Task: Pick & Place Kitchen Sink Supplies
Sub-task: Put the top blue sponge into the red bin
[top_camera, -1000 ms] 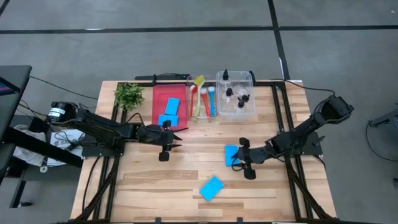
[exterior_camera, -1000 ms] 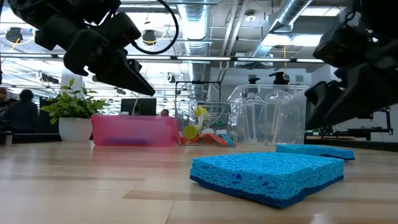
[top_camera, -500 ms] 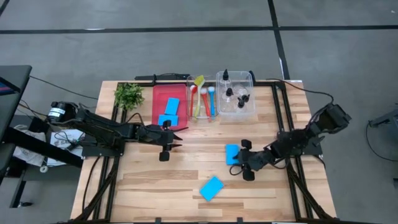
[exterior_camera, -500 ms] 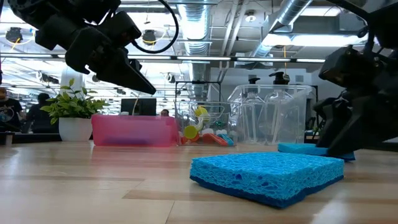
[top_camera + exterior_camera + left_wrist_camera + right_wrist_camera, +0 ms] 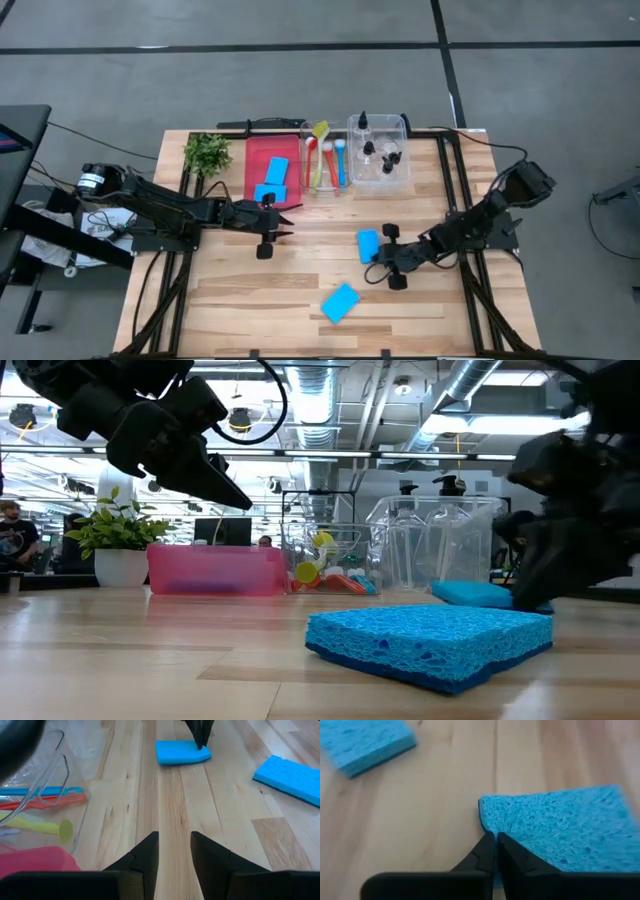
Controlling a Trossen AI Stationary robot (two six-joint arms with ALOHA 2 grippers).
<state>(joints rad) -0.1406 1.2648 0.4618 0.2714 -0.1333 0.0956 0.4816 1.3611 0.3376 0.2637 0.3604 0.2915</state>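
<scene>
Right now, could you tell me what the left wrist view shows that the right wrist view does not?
Only the left wrist view shows the clear tray holding brushes, a corner of the red tray, and the left gripper open over bare wood. Only the right wrist view shows, close up, the right gripper shut on the edge of a blue sponge. Both show that sponge, the second sponge and the table.

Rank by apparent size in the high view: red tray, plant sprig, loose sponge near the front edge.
1. red tray, clearly largest.
2. plant sprig and loose sponge look about alike, so no firm order between them.
</scene>
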